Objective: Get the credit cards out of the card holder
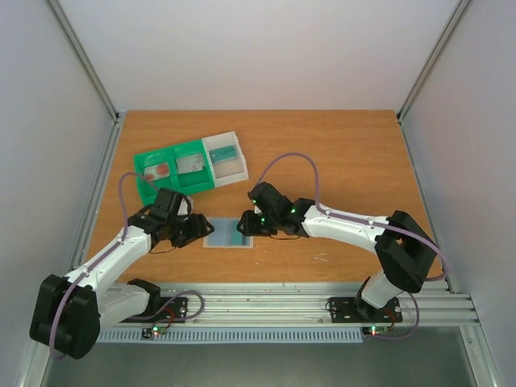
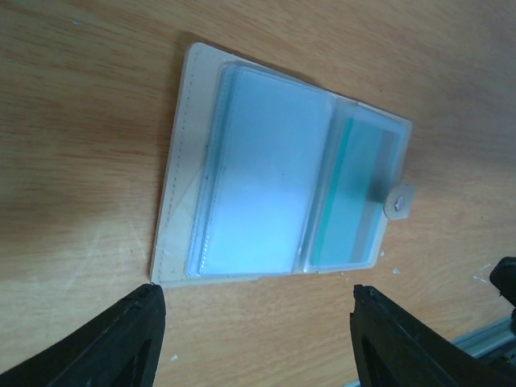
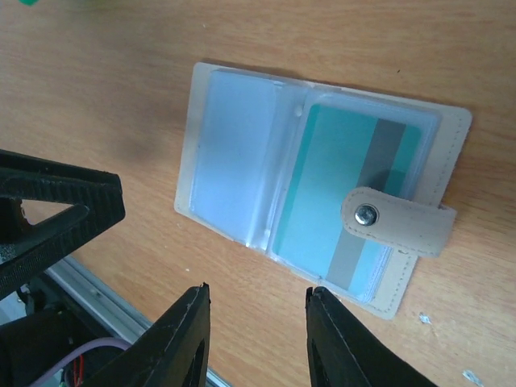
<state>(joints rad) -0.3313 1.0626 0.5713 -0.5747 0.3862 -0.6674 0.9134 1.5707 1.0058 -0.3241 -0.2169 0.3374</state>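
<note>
The flat pale blue-grey card holder [image 2: 266, 201] lies open on the wooden surface [image 1: 339, 153] just ahead of the released left hand [image 2: 256, 300] and released right hand [image 3: 256, 292], teal credit card [image 3: 330, 193] pocketed.

Desk [image 1: 347, 161]: 1.
Holder [image 3: 234, 169]: 1, with 1 snap tab [image 3: 395, 224].
Cards seen: 4.
- In the holder: 1, striped card [image 3: 322, 181], teal with a grey band.
- In the tray: 3, one per compartment: red card [image 1: 159, 170], grey card [image 1: 190, 164], teal card [image 1: 226, 151].

Tray [image 1: 173, 148]: 1, with 3 compartments (2 green, 1 white).
Arms: 2.
Grippers: 2, left gripper [image 2: 254, 294] and right gripper [image 3: 256, 292].
</note>
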